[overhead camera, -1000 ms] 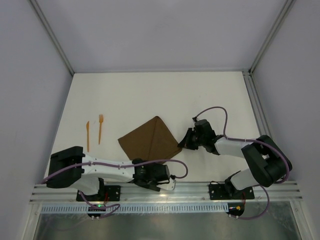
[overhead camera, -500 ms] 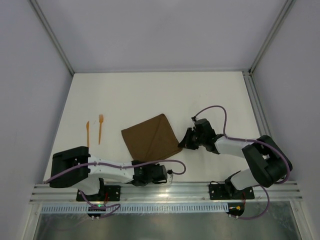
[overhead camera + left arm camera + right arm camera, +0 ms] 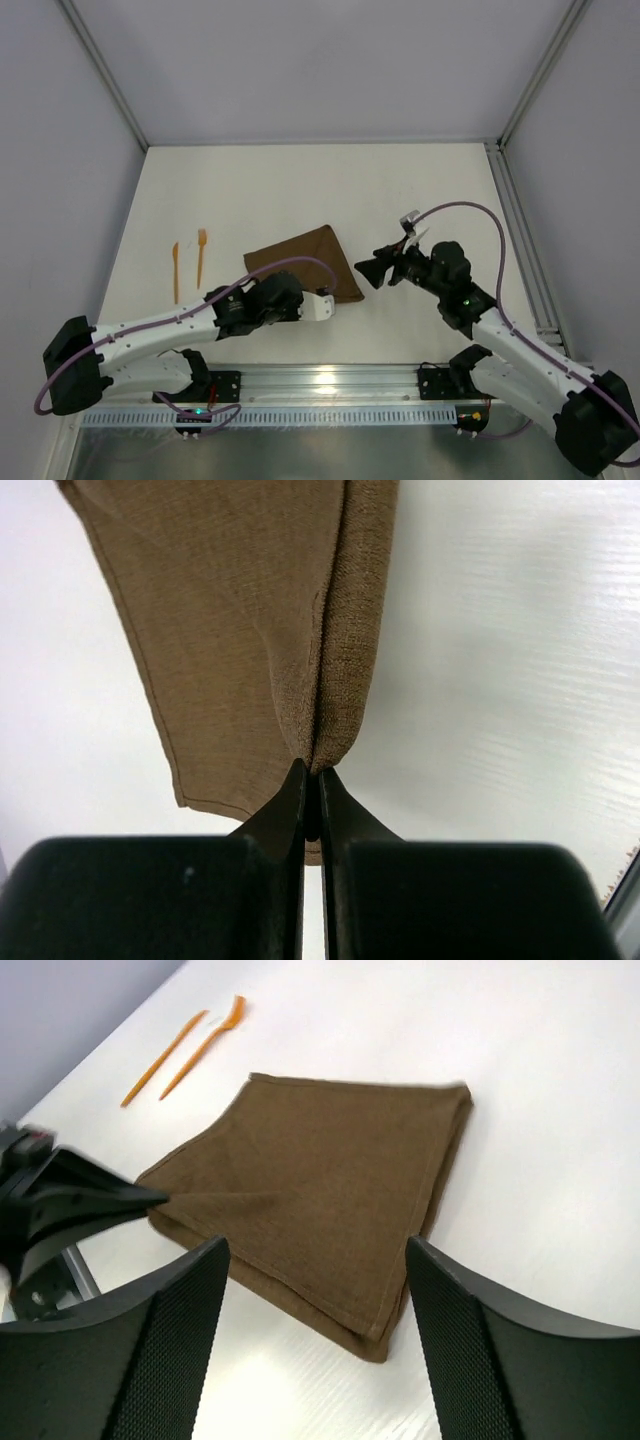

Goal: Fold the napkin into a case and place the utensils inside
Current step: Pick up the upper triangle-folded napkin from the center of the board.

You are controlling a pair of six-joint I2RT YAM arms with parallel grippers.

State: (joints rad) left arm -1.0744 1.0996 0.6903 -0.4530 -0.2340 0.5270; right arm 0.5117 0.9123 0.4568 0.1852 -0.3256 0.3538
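Two thin orange utensils are laid at the left of the white worktop. The folded dark brown napkin is seen at mid-worktop, its near edge clamped by the left gripper. The right gripper is held apart beside it. Pale walls surround everything.

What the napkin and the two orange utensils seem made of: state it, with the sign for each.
Napkin: woven cloth, matte brown; fine weave and a stitched hem show up close. Fork and plain stick beside it: thin, smooth, orange; probably plastic, possibly wood, too small to tell.

White table: napkin, two utensils.
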